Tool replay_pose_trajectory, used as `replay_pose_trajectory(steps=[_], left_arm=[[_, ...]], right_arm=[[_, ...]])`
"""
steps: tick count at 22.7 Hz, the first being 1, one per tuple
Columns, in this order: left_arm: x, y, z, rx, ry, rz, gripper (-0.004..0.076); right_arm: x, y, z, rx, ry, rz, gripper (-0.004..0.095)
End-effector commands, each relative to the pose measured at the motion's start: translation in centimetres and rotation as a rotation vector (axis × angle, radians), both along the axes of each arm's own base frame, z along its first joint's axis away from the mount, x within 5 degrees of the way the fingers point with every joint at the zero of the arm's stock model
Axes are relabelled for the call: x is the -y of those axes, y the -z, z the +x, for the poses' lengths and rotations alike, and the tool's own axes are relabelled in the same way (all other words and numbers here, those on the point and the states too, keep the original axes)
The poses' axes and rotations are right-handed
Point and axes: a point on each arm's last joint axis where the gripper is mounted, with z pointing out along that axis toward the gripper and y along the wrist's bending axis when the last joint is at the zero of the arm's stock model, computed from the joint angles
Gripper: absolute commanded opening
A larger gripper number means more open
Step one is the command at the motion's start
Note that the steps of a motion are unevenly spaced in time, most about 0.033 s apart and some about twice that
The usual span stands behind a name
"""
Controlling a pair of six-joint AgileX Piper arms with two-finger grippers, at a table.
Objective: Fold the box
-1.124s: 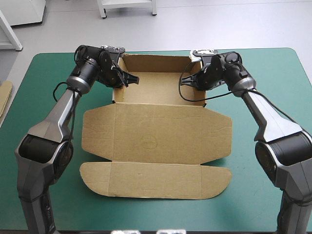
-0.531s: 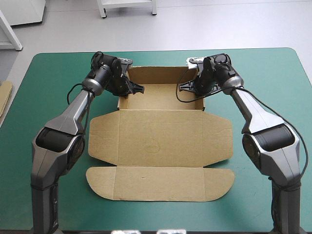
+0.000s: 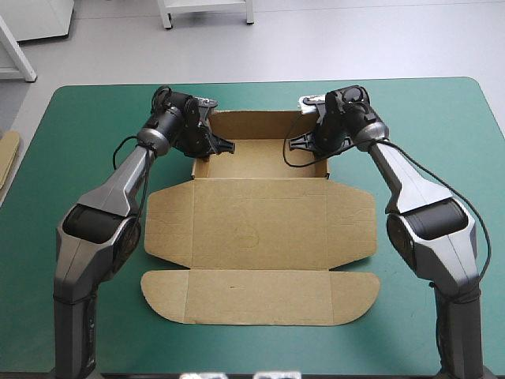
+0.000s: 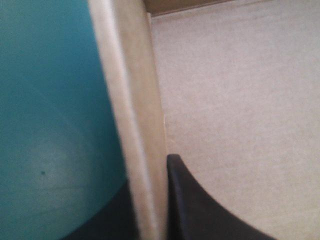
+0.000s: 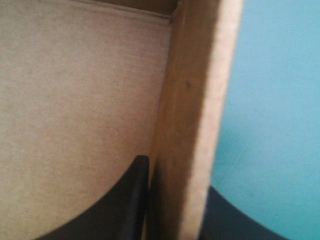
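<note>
— Box (image 3: 260, 229) on the table (image 3: 79, 158), toward its far edge; walls up, lid lying flat.
— Left gripper (image 3: 211, 147) pinched on the left wall, right gripper (image 3: 312, 144) opening around the right; likely pressing the left tucked wall firm.

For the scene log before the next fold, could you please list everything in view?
box: one, brown, mid-table; walls raised at the far end, lid panels flat toward the near edge.
spare board: one edge, brown, at the table's left edge.
table cover: one, teal-green, beneath the box.
left end effector: one, black, clamped on the box's left side wall.
right end effector: one, black, opening astride the box's right side wall.
</note>
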Motion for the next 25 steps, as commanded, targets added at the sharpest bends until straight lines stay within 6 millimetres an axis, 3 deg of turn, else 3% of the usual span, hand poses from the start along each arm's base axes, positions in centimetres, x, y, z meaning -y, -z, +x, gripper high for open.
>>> replay_pose_trajectory(steps=[1,4,7,13,14,15,17,21,24,25], left_arm=[[1.3,-4.3,-0.9,0.125,0.053,-0.099,0.0173],[1.1,-5.7,-1.3,0.163,0.053,-0.105,0.0372],[0.8,-7.1,-1.8,0.187,0.054,-0.108,0.0515],[-0.6,-13.0,-4.5,0.339,0.095,-0.077,0.0528],[-1.2,-15.2,-5.9,0.384,0.110,-0.079,0.0528],[-1.5,-16.0,-6.6,0.405,0.108,-0.077,0.0528],[-2.9,-19.5,-10.4,0.516,0.111,-0.113,0.0484],[-4.5,-20.1,-15.1,0.544,0.125,-0.117,0.0473],[-6.9,-20.2,-21.7,0.602,0.130,-0.134,0.0473],[-7.4,-20.0,-23.1,0.607,0.130,-0.138,0.0473]], right_arm=[[-0.3,-4.5,-0.7,0.136,-0.036,0.052,0.0407],[-0.2,-4.8,-0.9,0.136,-0.033,0.054,0.0604],[0.1,-5.6,-1.1,0.158,-0.020,0.047,0.0644],[1.6,-10.6,-3.2,0.266,-0.007,0.026,0.0644],[2.0,-12.0,-4.1,0.283,-0.010,0.030,0.0644],[2.1,-12.5,-4.5,0.286,-0.013,0.029,0.0644],[2.6,-14.2,-5.8,0.300,-0.021,0.027,0.0644],[3.0,-14.9,-6.4,0.312,-0.024,0.005,0.0644],[3.1,-15.0,-6.4,0.322,-0.024,-0.003,0.0630],[3.0,-15.1,-6.4,0.327,-0.024,-0.001,0.0624]])
